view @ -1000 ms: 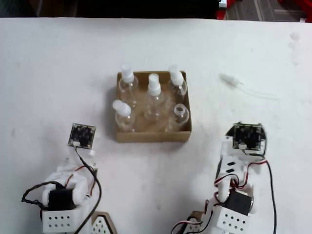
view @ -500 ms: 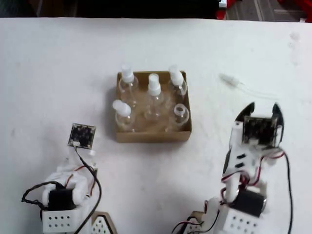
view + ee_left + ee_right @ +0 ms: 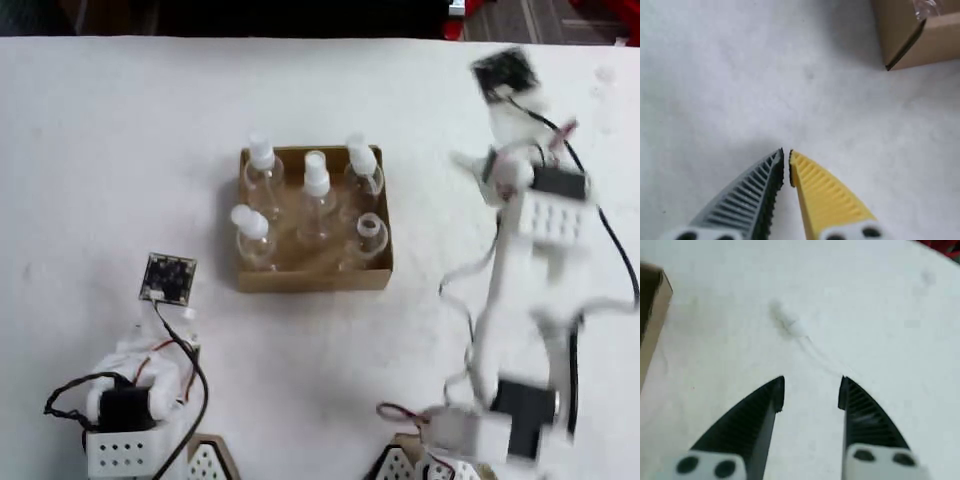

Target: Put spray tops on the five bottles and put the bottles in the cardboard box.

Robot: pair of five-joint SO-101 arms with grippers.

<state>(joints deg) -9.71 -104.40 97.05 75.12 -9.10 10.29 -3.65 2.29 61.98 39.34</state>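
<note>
Right claw: jaws spread wide, holding nothing.
Spray top: lying flat just ahead of the claw tips, its dip tube trailing back towards them.
Handling: probably very light, hard and slippery. The tube looks bendy (easily kinked), so pinch across the stubby head.
Uncapped bottle: in the cardboard box, off to the claw's side.
Left claw: closed, empty, with a box corner ahead of it.

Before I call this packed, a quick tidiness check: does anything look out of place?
One bottle in the cardboard box stands open, uncapped. A loose spray top lies on the table, outside the box, ahead of the open right gripper.
</note>
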